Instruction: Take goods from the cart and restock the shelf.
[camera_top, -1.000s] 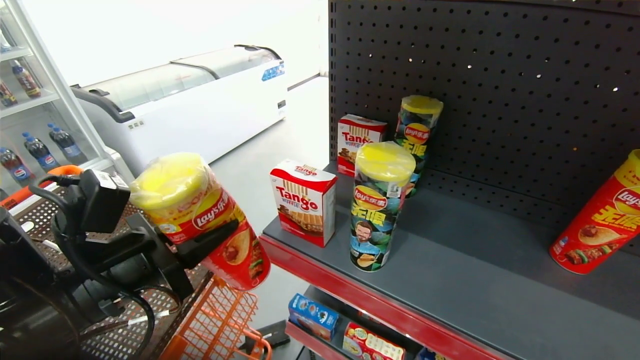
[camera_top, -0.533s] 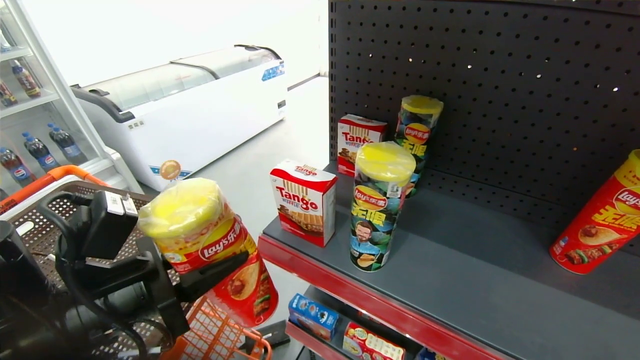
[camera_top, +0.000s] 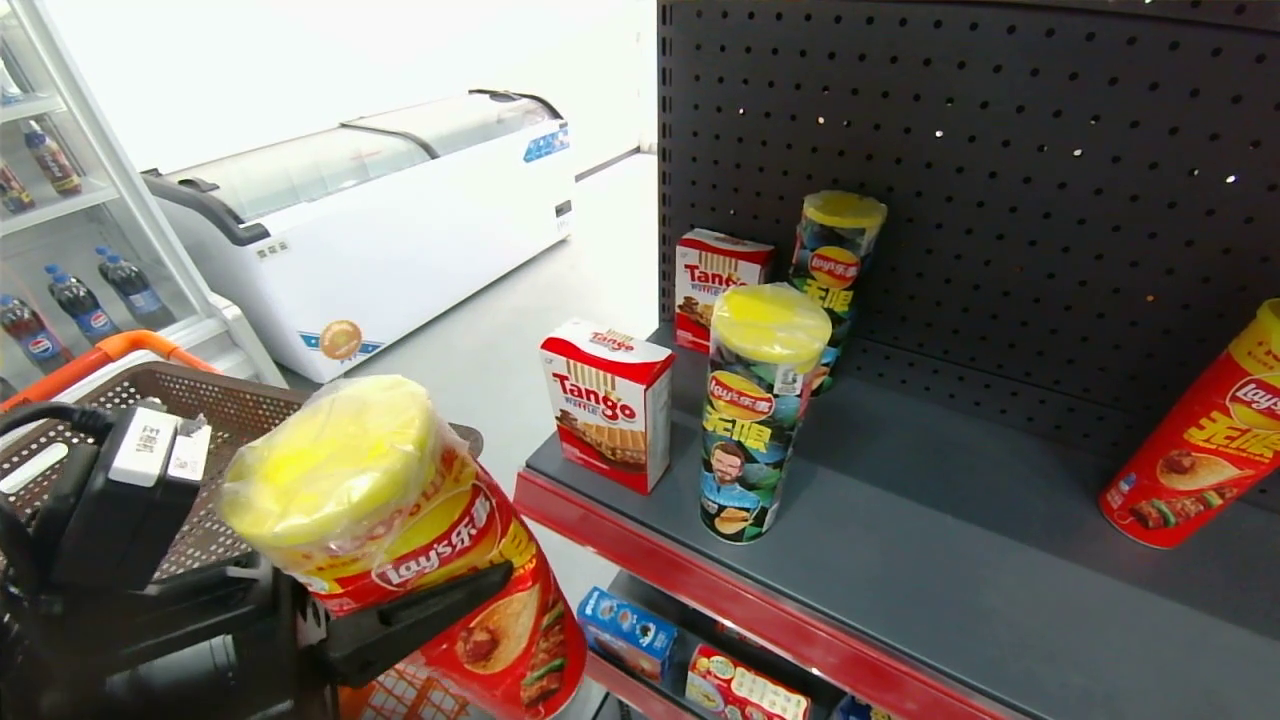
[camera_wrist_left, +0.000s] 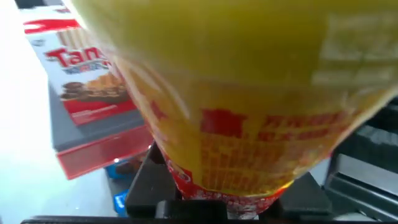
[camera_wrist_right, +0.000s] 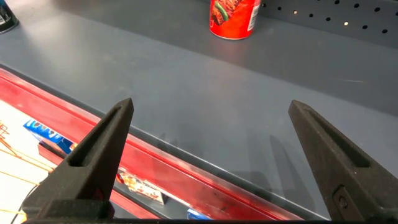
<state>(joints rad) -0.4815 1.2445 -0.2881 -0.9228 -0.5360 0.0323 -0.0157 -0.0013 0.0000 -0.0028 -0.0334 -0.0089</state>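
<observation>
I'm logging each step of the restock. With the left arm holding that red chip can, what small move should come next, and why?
Probably carry it rightward over the red edge of the shelf onto the bare grey stretch. The left gripper holds the chip can tilted beside the cart, short of the shelf; free room lies between the green can and the other red can.

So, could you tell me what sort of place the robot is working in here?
Most likely a small grocery or convenience store: a pegboard-backed shelf stocked with snack cans and boxes, a glass-topped chest freezer, and a drinks fridge holding bottles.
</observation>
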